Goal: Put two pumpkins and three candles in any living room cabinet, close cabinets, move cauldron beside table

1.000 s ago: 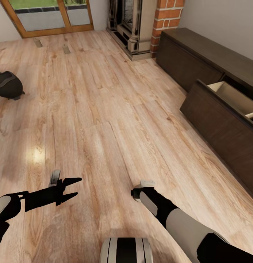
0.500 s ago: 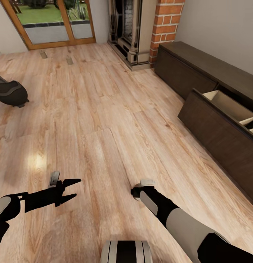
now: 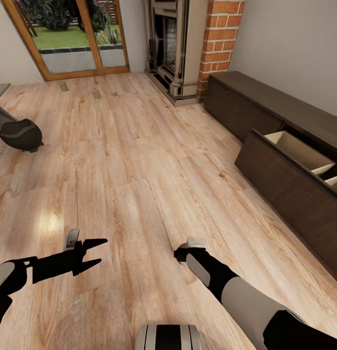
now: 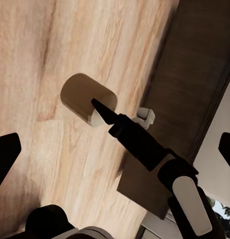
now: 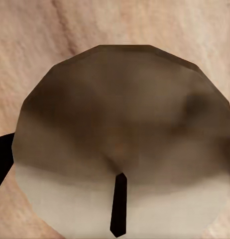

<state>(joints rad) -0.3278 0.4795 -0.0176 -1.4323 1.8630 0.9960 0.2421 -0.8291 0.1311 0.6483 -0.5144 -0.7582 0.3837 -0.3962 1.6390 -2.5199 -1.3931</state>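
The right gripper [image 3: 184,253] holds a candle [image 4: 88,99], a light, stiff stub, gripped across its sides; the left gripper [image 3: 97,250] hangs wide open.

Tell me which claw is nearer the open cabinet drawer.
Right. The right claw, shut on a candle, sits toward the side of the open cabinet drawer, though short of it. The left claw hangs open, farther away across the floor.
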